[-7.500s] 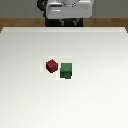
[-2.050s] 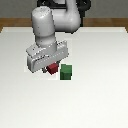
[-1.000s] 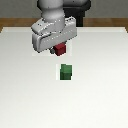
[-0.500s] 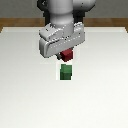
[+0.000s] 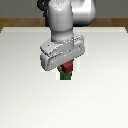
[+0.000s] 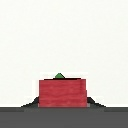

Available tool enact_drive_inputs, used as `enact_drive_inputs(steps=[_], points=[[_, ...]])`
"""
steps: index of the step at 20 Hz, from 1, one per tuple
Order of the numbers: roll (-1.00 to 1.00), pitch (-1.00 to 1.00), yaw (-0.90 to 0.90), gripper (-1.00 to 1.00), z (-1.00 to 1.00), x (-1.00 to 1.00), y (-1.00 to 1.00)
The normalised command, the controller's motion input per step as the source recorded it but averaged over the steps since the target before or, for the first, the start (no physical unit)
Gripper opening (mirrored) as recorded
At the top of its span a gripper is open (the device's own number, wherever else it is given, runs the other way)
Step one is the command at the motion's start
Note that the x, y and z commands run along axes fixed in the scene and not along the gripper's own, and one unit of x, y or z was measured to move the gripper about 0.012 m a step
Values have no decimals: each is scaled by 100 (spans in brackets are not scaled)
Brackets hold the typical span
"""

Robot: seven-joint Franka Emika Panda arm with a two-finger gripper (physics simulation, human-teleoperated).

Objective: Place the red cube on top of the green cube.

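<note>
The red cube (image 5: pixel 67 67) is held in my gripper (image 5: pixel 67 66), right above the green cube (image 5: pixel 65 76) on the white table. In the exterior view the red cube's underside seems to meet the green cube's top; whether they touch I cannot tell. The gripper's body hides most of the fingers and a small part of the red cube. In the wrist view the red cube (image 6: pixel 63 92) fills the space between the fingers and only a small corner of the green cube (image 6: pixel 59 76) shows past it.
The white table (image 5: pixel 25 100) spreads around the cubes, with its far edge (image 5: pixel 20 29) behind the arm. No other objects show.
My gripper took hold of the red cube, lifted it, carried it toward the exterior view's right and lowered it over the green cube. The green cube has not moved.
</note>
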Motion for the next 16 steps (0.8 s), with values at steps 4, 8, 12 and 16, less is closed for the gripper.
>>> enact_drive_inputs(steps=[4, 8, 12, 16], points=[[0, 0, 0, 100, 0, 0, 0], [0, 0, 0, 100, 0, 0, 0], [0, 0, 0, 100, 0, 0, 0], [0, 0, 0, 100, 0, 0, 0]])
